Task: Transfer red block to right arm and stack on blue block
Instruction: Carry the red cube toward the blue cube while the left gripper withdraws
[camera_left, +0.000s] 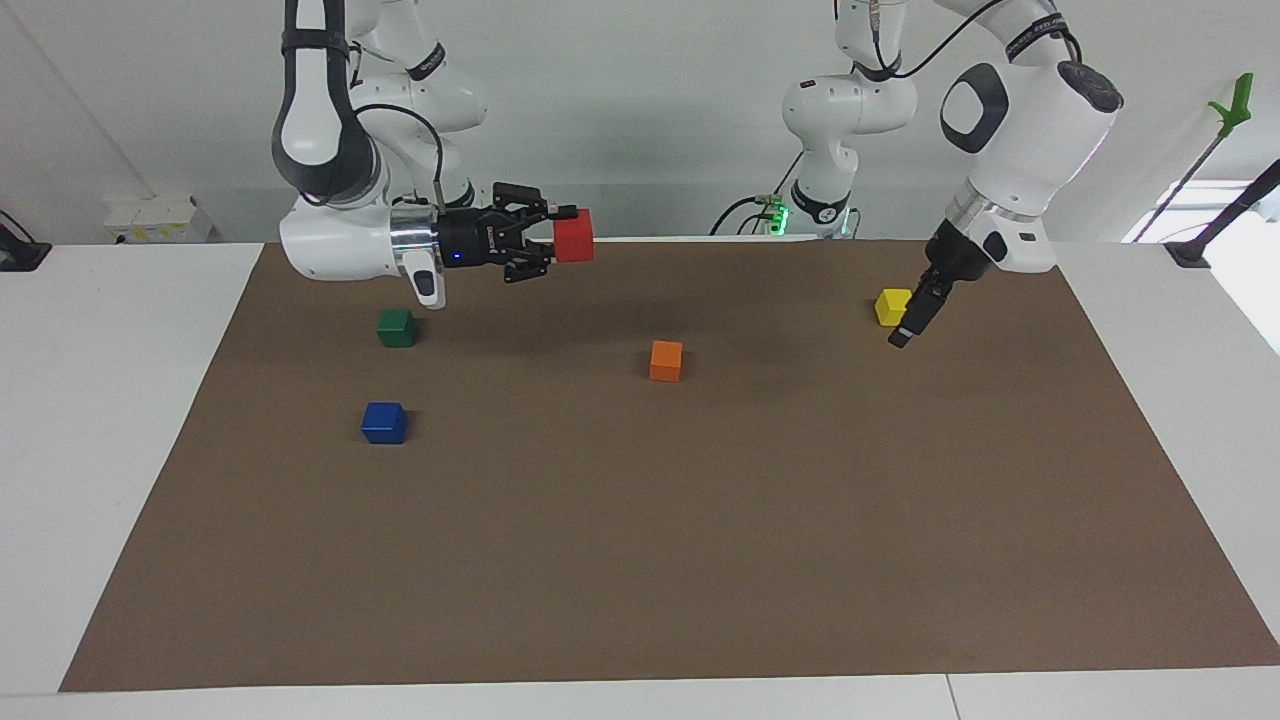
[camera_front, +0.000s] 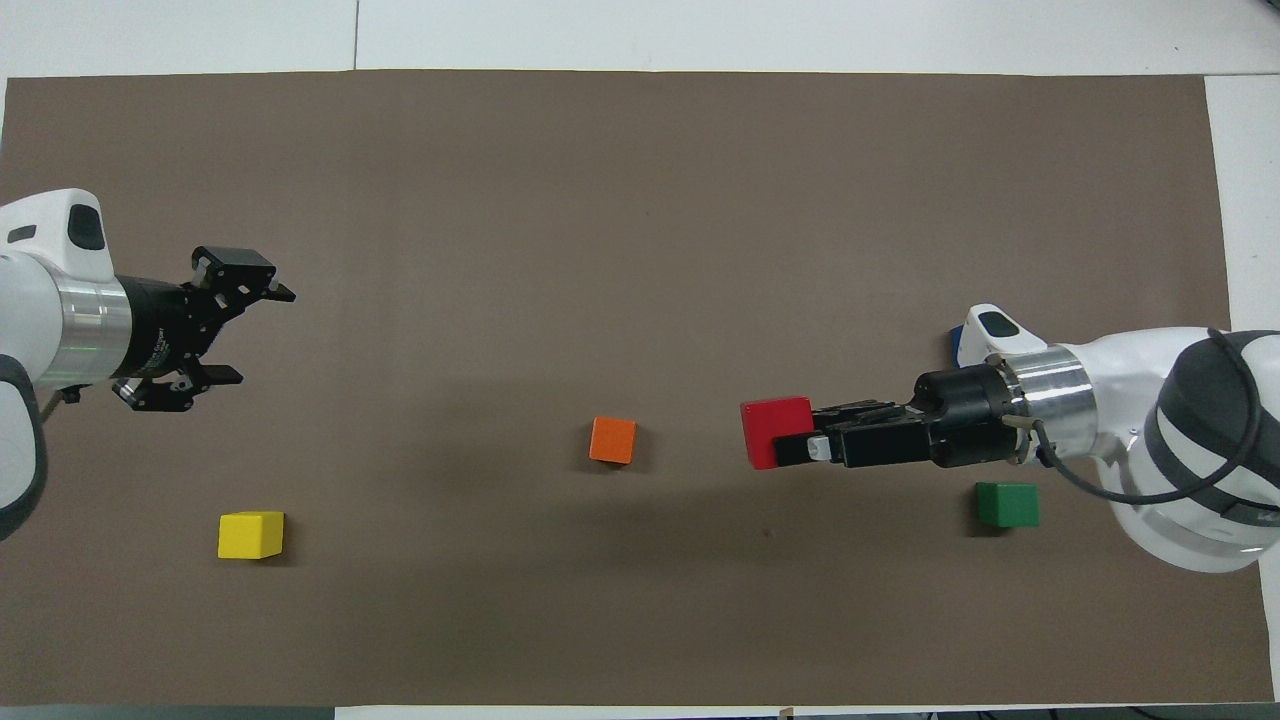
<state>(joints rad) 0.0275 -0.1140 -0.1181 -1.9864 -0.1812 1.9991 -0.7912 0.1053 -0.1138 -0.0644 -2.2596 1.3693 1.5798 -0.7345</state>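
Red block (camera_left: 574, 236) clamped in right gripper (camera_left: 545, 240) jaws, held above the mat

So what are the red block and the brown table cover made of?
The red block, held in the right pincer, looks like painted wood or hard plastic: flat faces, crisp edges, even matte colour. I can't tell which. The brown table cover looks like paper or thin card: dull, no shine, lying flat with straight cut edges.
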